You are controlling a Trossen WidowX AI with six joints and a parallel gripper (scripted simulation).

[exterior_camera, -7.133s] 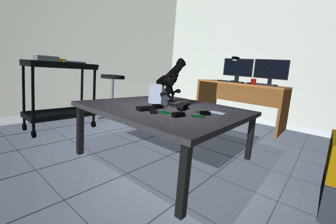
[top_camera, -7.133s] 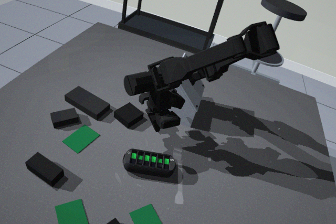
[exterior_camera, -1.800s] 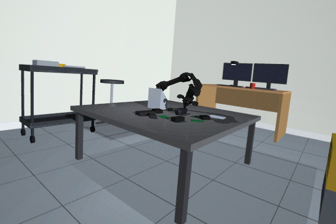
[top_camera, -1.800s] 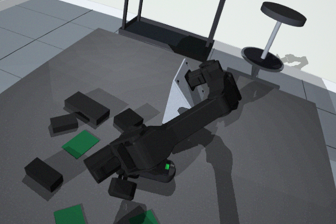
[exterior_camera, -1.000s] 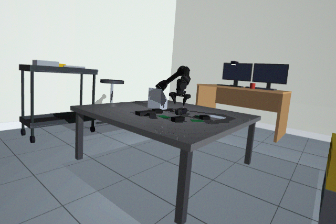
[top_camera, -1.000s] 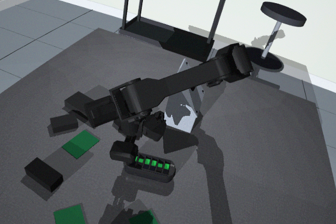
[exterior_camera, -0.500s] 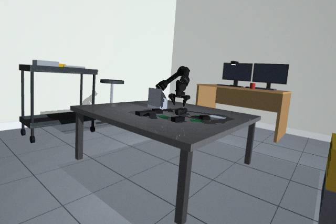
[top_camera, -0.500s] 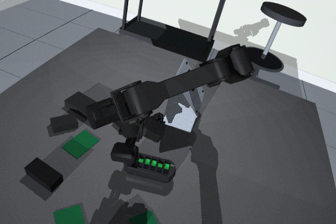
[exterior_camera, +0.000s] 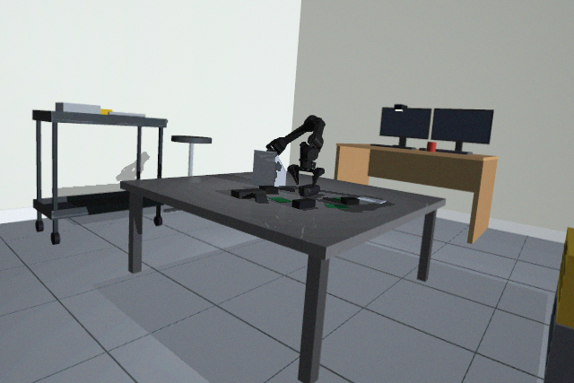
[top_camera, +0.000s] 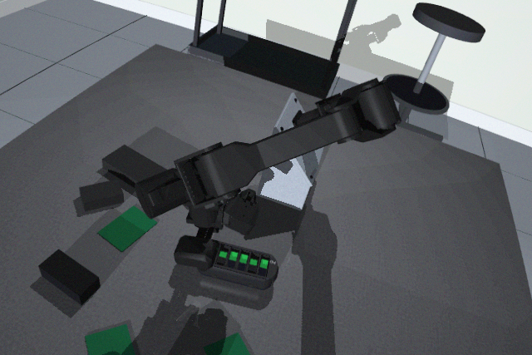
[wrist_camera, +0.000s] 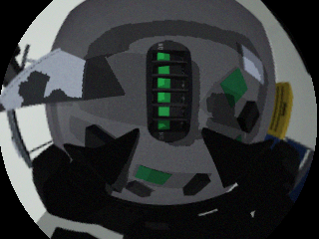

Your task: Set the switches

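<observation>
The dark grey controller unit [top_camera: 233, 275] [exterior_camera: 309, 191] [wrist_camera: 174, 90] sits on its base on the bench, switches up. Its underside label is hidden. In the wrist view it stands upright in the picture, with six rocker switches in a column, each showing a green end on the left and a dark end on the right; the lowest green is dimmer. Which ends are pressed down I cannot tell surely. In the top view five switches show; the rest is behind a gripper finger. My gripper [exterior_camera: 306, 183] [wrist_camera: 171, 130] is open and empty, above the unit, fingers wide apart.
A light grey bracket [top_camera: 285, 183] [exterior_camera: 265, 169] [wrist_camera: 70, 72] stands behind the unit. Black blocks [top_camera: 68, 275] [exterior_camera: 303, 204] and green boards [top_camera: 124, 230] [wrist_camera: 153, 174] lie around. A pale plate [exterior_camera: 369, 200] [wrist_camera: 252, 65] lies farther off.
</observation>
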